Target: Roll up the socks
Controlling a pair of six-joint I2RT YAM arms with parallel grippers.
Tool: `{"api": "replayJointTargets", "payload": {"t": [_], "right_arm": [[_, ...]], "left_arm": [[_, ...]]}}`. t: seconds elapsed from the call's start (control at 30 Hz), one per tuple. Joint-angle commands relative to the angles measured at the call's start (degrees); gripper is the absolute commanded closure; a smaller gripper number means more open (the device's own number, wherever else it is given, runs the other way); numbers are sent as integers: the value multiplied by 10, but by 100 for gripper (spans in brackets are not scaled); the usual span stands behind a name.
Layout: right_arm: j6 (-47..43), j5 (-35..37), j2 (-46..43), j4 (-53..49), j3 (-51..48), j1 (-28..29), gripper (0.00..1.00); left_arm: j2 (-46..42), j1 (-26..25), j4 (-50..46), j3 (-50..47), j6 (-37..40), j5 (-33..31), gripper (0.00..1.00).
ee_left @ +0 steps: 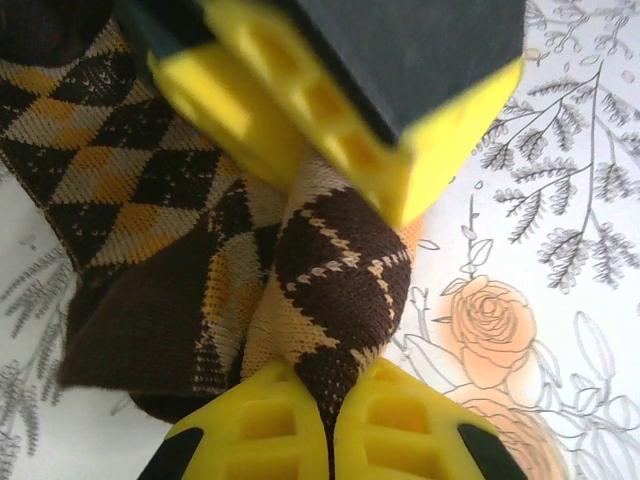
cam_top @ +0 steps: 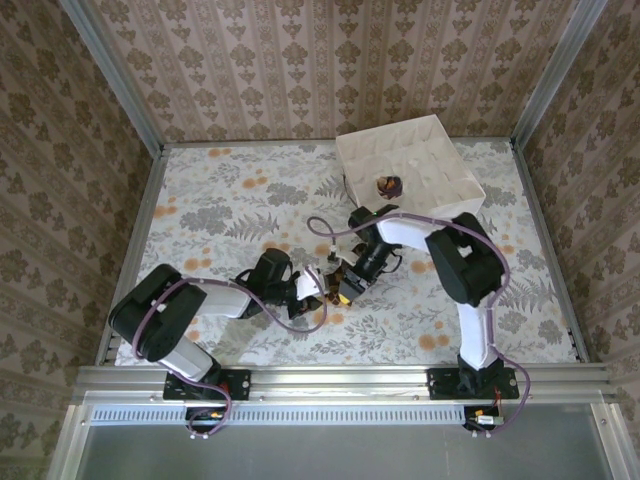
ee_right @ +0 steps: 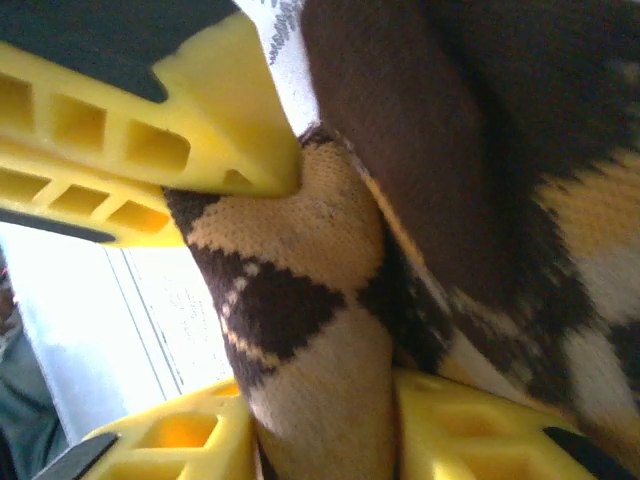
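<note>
The brown fabric sock with orange-yellow diamond checks [ee_left: 340, 270] lies bunched near the middle of the floral-printed table [cam_top: 230, 200], between the two arms. The left gripper [ee_left: 330, 385] has its yellow fingers [ee_left: 255, 430] clenched on a raised fold of this sock. The right gripper [ee_right: 320, 400] meets it from the opposite side, its fingers [ee_right: 480, 440] set apart on either side of another fold. Whether they press the cloth cannot be told. Farther back on the right, a small dark balled sock [cam_top: 388, 185] sits inside a white square box [cam_top: 440, 160], well apart from both grippers.
</note>
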Motion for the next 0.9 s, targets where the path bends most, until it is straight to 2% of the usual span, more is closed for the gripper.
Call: {"api": "replayJointTargets", "payload": {"t": [0.0,0.13,0.27,0.47,0.6,0.73,0.87], "right_arm": [[114,15,-107,156,-64,-20,58],[173,74,-213,273,-157,-23,56],[181,173,-303,320,-232,-10,56],[116,335,-435,366,-316,88,59],[50,394,-519,421,-382,128,57],[-29,415,-546,430,-408,151,51],[-73,464,-502,433,-396,190,46]], "left_arm": [[6,-2,-95,21,-98,24,100],[39,-1,-173,72,-152,32,100],[73,11,-228,117,-184,62,100],[118,22,-315,181,-211,100,100],[146,31,-367,213,-224,119,100],[155,37,-388,225,-231,129,100],[162,44,-401,234,-239,146,100]]}}
